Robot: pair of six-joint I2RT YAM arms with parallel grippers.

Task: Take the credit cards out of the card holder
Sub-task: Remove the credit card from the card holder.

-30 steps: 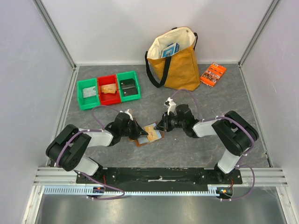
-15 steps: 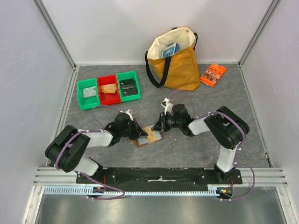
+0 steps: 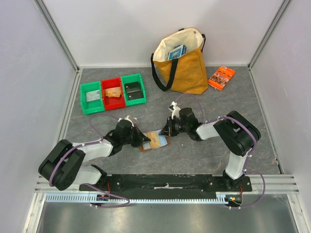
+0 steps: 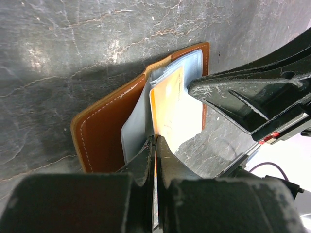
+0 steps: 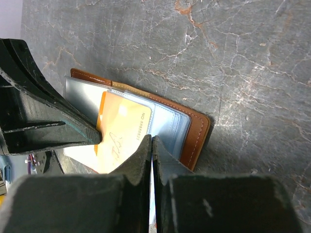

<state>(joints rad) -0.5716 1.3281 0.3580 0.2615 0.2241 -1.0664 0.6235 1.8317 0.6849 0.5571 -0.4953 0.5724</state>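
Presently noted the card holder (image 3: 154, 141) lying open on the tabletop (image 3: 204, 160) directly beneath both tips, an orange credit card (image 5: 121, 128) standing partly out of its pale pockets. Left tool (image 4: 154, 145) pinched shut at the card's left edge, right tool (image 5: 151, 141) closed to a slit at the card's corner, hold on it not confirmable. Judged the card light, stiff and slick and the holder soft and liable to drag along, so advise pinching the exposed edge while pinning the leather. Found each tool crowded by the opposite one, with bins (image 3: 112, 93), tote bag (image 3: 182, 68) and orange packet (image 3: 221, 76) well apart beyond.
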